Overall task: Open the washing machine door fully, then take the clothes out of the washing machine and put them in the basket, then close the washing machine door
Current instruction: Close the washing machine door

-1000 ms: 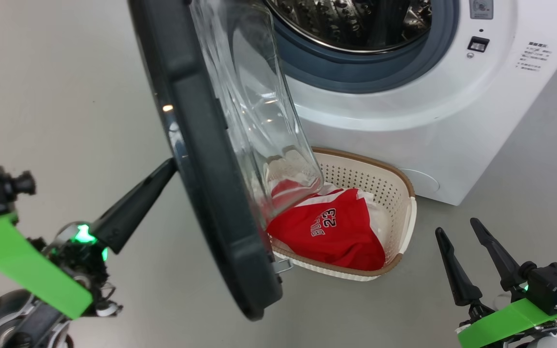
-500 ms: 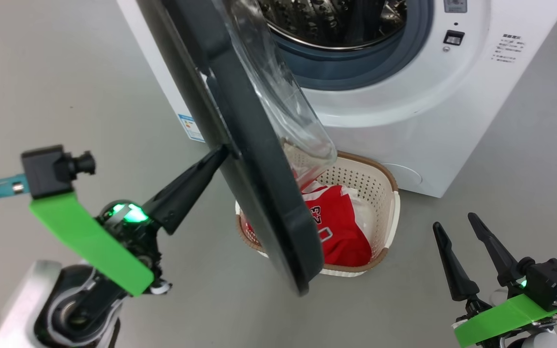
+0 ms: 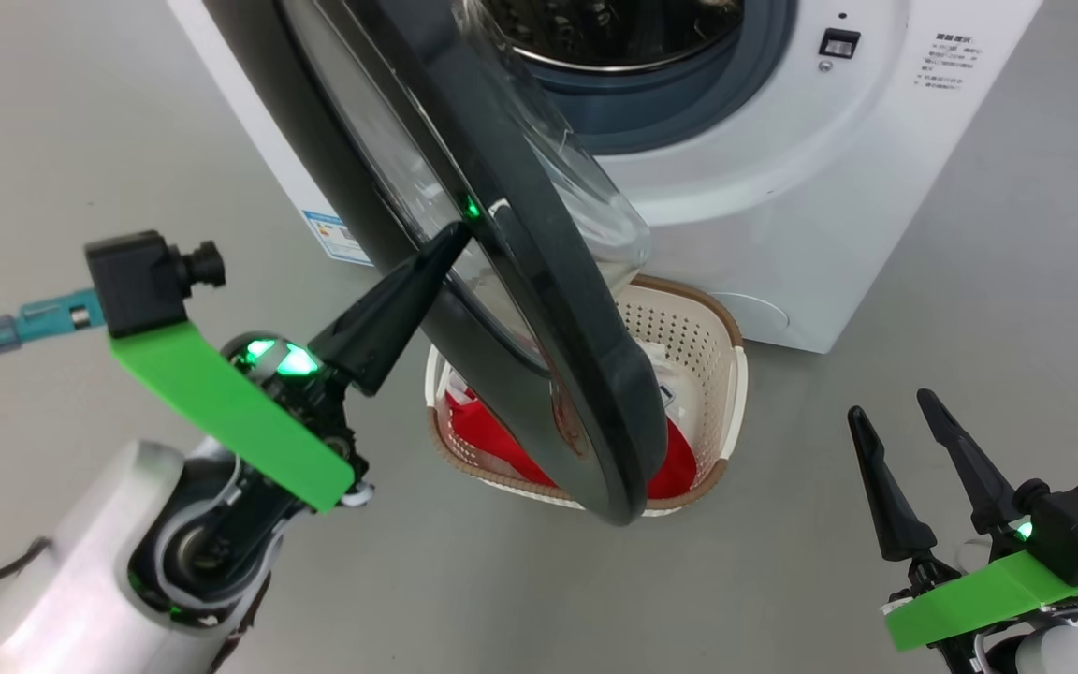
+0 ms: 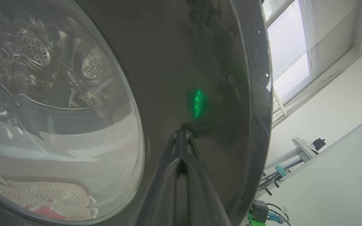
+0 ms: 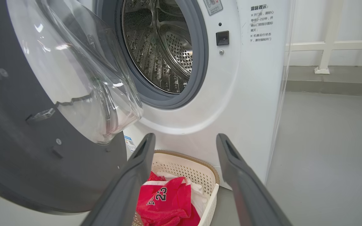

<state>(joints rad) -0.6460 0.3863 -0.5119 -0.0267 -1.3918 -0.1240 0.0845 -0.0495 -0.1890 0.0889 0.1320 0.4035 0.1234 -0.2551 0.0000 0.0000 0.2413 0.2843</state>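
The washing machine door (image 3: 539,309) stands half-swung over the basket (image 3: 731,374), its glass bowl (image 5: 90,78) facing the steel drum (image 5: 162,47) of the white washing machine (image 3: 782,187). My left gripper (image 3: 460,234) is shut, its tips pressed against the door's glossy black outer rim (image 4: 200,47); the left wrist view has those tips (image 4: 181,133) touching the rim. Red and white clothes (image 5: 165,201) lie in the basket (image 5: 181,155), partly hidden behind the door. My right gripper (image 3: 887,404) hangs open and empty at the lower right, its fingers (image 5: 146,147) framing the basket.
Grey floor lies all around the machine. A blue sticker (image 3: 338,234) sits low on the machine's front. A white railing (image 5: 325,47) runs along the wall to the machine's right. In the left wrist view a metal stand (image 4: 294,150) is far off.
The left gripper has pushed the door round towards the machine's opening, so its outer face now shows. The head view has shifted too. The right gripper stays open and still.
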